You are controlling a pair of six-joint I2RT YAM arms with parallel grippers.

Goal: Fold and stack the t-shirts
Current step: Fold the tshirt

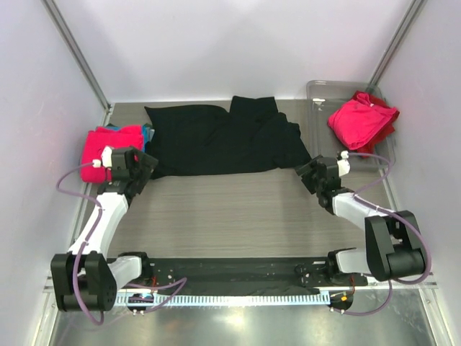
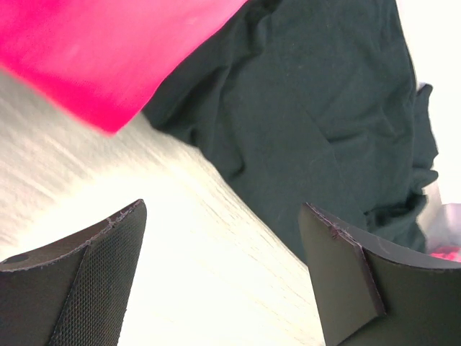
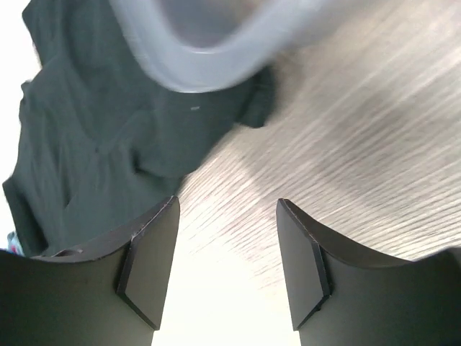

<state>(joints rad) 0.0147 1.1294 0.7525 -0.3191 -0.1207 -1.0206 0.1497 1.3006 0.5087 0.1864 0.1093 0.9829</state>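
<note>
Two tools stand open and empty low over the bench: the left tool by the near-left corner of the black t-shirt, the right tool by its near-right corner. That shirt lies rumpled across the far half. A folded pink t-shirt sits far left, a teal t-shirt showing just behind it. Another pink t-shirt lies in the clear tray.

Only a sliver of teal shirt showing beside pink stack, tray rim blurred, cropped
</note>
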